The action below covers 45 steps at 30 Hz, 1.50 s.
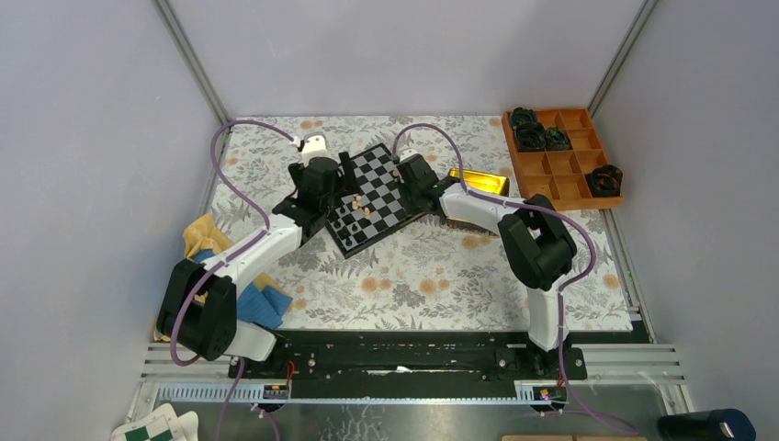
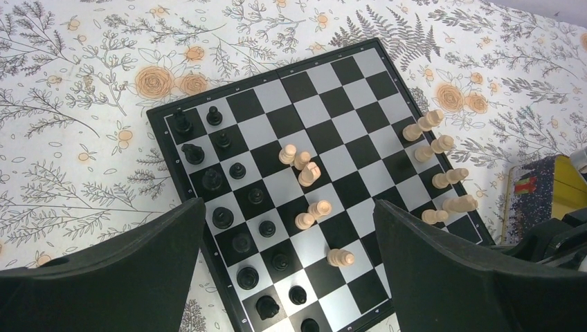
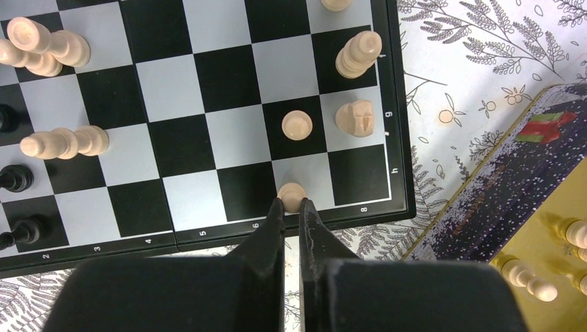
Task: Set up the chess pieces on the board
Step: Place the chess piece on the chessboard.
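Looking down on this one, the board sits turned like a diamond mid-way across the flowery table, with an arm reaching in from each side. The left tool hangs over the board with its jaws spread wide. Black pieces stand in two rows along the edge to its left, and a handful of tan pieces stand mid-board, right in line with the gap. More tan ones stand or lean along the opposite edge. The right tool is low at the board's corner, jaws pinched nearly together, tips right up against a tan pawn on a light square in the last row. Honestly can't tell if it's gripping the pawn or just touching it. Crowding that corner is a gold tin, just beside the board: glittery dark outside with a little red picture, gold inside, a few more tan ones lying in it. An orange tray with bulky black objects sits at the far right, and yellow and blue cloths lie under the left arm. Readable stuff: the board rim shows 2, 3, 4, 5, 6 and 8 along one side, and a small h on the other.
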Motion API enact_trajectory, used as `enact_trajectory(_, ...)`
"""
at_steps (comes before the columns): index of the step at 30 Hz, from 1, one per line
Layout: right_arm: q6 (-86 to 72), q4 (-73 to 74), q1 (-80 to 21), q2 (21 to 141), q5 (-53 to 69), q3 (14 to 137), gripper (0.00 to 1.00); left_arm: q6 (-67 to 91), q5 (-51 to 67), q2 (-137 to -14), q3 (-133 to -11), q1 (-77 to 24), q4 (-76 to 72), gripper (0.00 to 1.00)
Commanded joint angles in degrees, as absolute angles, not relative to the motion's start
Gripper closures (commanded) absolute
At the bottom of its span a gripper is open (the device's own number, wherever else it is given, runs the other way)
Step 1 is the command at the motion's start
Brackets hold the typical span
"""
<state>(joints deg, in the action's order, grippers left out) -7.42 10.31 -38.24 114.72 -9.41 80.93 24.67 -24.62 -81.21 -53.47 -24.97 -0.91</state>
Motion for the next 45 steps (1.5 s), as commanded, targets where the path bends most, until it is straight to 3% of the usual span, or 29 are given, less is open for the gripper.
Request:
enact_trajectory(1, -6.83, 8.46, -37.8, 114.26, -9.99, 80.24, 1.0, 23.97, -25.6, -80.15, -52.82, -24.87, -4.71, 0.01)
enact_trajectory(9, -6.94, 7.52, -37.62, 113.91, -10.21, 79.03, 0.98, 24.17, -25.18, -80.27, -52.82, -24.96, -4.75, 0.01)
enact_trajectory(18, -6.92, 7.56, -37.62, 112.99, -10.55, 77.64, 0.73, 24.39, -24.76, -80.33, -52.38, -25.2, -4.82, 0.01)
enact_trajectory(23, -6.94, 7.62, -37.64, 112.21, -10.6, 77.19, 0.65, 24.52, -24.69, -80.24, -52.56, -25.31, -4.72, 0.01)
enact_trajectory(34, -6.49, 10.09, -37.62, 107.25, -10.82, 79.03, 0.61, 24.07, -25.19, -79.33, -53.53, -25.4, -4.49, 0.01)
enact_trajectory(45, -9.63, 16.33, -32.82, 98.98, -21.87, 80.95, 0.55, 23.6, -24.63, -77.42, -53.08, -25.49, -5.04, 0.01)
